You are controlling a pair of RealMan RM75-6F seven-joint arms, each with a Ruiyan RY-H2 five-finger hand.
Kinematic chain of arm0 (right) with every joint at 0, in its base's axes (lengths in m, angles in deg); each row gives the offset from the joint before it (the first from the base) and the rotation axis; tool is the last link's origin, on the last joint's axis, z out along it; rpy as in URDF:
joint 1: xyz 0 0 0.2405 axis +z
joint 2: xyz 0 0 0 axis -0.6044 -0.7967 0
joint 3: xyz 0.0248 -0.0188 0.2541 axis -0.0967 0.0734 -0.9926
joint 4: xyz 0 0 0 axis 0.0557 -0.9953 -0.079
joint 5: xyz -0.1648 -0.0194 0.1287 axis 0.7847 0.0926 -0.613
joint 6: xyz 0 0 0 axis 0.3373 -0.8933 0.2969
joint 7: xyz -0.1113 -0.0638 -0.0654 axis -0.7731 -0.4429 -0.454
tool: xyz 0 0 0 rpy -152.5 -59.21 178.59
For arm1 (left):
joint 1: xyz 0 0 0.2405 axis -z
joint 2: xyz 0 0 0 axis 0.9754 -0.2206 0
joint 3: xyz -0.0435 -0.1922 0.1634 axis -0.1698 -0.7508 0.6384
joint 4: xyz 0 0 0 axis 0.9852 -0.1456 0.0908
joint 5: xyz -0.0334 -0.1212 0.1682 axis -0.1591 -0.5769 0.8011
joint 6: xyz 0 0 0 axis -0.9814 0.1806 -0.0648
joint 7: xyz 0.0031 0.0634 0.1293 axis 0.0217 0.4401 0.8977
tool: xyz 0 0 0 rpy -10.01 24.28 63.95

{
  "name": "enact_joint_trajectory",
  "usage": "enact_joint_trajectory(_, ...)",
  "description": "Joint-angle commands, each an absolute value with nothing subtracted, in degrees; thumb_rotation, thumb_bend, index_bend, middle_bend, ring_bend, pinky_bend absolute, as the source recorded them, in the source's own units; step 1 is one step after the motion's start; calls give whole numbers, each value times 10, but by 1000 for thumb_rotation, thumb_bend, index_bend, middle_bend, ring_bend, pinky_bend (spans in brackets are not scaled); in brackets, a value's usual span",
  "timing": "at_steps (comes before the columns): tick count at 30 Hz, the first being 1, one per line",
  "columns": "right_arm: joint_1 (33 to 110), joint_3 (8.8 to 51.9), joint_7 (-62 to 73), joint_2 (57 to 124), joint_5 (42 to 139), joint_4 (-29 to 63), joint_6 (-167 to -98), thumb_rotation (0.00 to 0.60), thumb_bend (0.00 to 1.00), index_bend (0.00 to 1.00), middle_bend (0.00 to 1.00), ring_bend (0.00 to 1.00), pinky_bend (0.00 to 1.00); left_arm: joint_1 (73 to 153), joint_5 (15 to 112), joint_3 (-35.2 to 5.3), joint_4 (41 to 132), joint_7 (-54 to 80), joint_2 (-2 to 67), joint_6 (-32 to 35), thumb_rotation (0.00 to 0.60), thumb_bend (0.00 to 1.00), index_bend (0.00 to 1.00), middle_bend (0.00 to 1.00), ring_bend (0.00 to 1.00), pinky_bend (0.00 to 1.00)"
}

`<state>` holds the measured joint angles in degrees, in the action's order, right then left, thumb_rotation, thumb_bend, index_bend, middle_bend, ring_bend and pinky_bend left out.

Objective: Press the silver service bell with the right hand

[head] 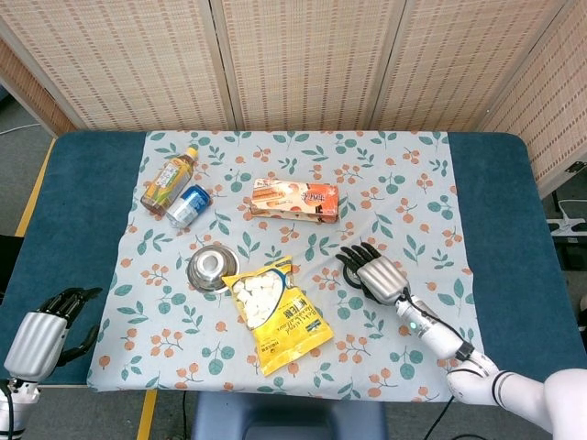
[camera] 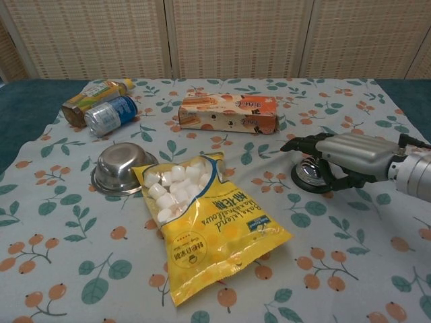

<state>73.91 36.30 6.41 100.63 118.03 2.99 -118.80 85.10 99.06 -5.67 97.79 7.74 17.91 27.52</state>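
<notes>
The silver service bell (camera: 306, 173) on its black base stands right of centre on the floral cloth. My right hand (camera: 343, 155) lies flat directly over it, fingers spread and pointing left, thumb reaching down in front of the dome. I cannot tell whether the palm touches the button. In the head view the right hand (head: 374, 272) covers nearly all of the bell. My left hand (head: 38, 332) hangs at the table's near left corner, holding nothing, fingers loosely apart.
A yellow marshmallow bag (head: 278, 312) lies just left of the bell, with a steel bowl (head: 210, 269) beyond it. An orange biscuit box (head: 295, 199) sits behind the bell. A tea bottle (head: 169, 180) and a blue can (head: 188, 205) lie at the far left.
</notes>
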Motion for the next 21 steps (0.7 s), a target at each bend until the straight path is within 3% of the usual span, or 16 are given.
enact_joint_trajectory(1, 751, 370, 83, 1031, 1173, -7, -1170, 600, 1000, 0, 0, 0, 0, 850, 991, -57, 980, 74, 177, 277, 600, 400, 189, 303, 230, 399)
enact_joint_trajectory(9, 765, 405, 165, 1099, 1186, -129, -1145, 600, 1000, 0, 0, 0, 0, 849, 992, -56, 981, 67, 172, 279, 600, 400, 189, 311, 230, 400)
enact_joint_trajectory(15, 760, 420, 177, 1093, 1208, -133, -1186, 600, 1000, 0, 0, 0, 0, 849, 991, -55, 981, 66, 170, 276, 600, 400, 189, 312, 230, 400)
enact_joint_trajectory(18, 729, 426, 126, 1034, 1234, -78, -1293, 600, 1000, 0, 0, 0, 0, 847, 991, -55, 983, 67, 168, 280, 600, 400, 189, 313, 230, 400)
enact_joint_trajectory(19, 701, 431, 77, 984, 1239, -17, -1341, 600, 1000, 0, 0, 0, 0, 845, 989, -55, 985, 67, 167, 281, 600, 400, 189, 313, 231, 400)
enact_joint_trajectory(21, 673, 434, 15, 926, 1230, 65, -1369, 600, 1000, 0, 0, 0, 0, 844, 986, -56, 987, 69, 166, 281, 600, 400, 189, 313, 230, 400)
